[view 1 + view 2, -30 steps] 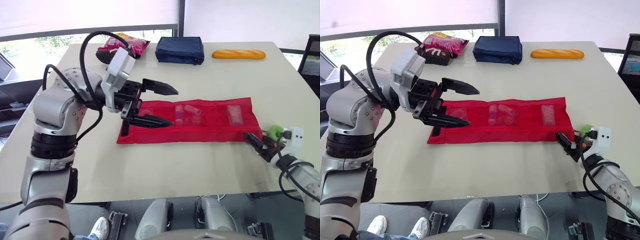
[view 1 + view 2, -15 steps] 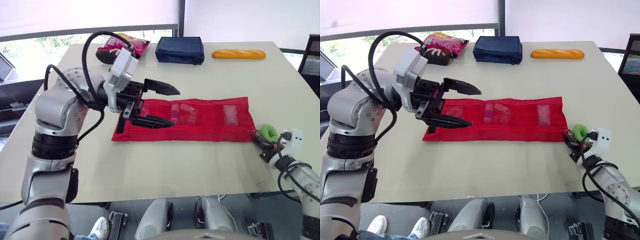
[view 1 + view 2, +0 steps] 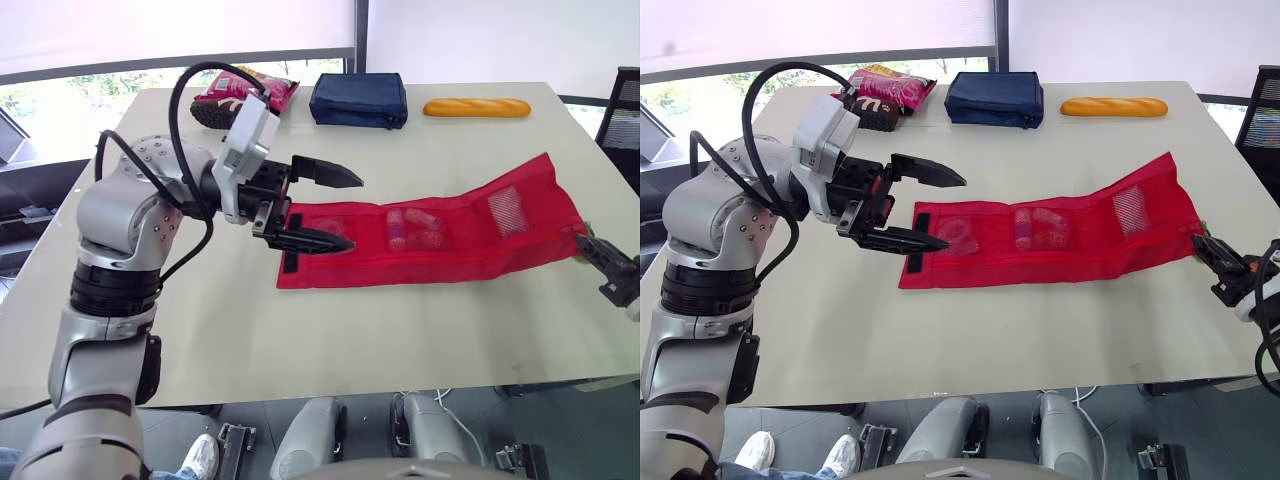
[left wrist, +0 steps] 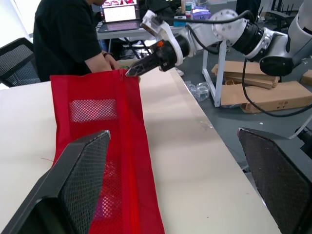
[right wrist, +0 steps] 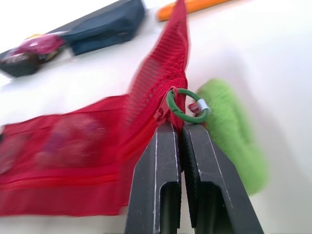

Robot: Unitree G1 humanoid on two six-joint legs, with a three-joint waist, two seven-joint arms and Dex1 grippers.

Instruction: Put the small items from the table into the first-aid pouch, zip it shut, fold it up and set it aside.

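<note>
The pale beige table (image 3: 300, 330) lies beneath both pincers. Across it the red mesh first-aid pouch (image 3: 450, 250) is stretched from under the left gripper (image 3: 350, 213) to the tips of the right gripper (image 5: 180, 127). The end nearest the right gripper is lifted clear of the table.

The left gripper is spread wide above the pouch's other end. Its lower finger hangs over the fabric there, but does not press down. The right gripper is pinched tight on the pouch's zip corner. A soft green object (image 5: 234, 136) is seen just beyond its fingertips.

Several small pale items (image 3: 415, 228) are seen inside the mesh pockets, between the two pincers. None is seen loose on the table beside them. The loading is therefore judged done and the zipping step in hand. The thin green ring (image 5: 186, 105) of the zip pull stands just past the right fingertips.

How far the zip is closed cannot be read. The next move is judged to call for the left end to be pinned down, so that the slider can be drawn against tension rather than the whole pouch dragged.
</note>
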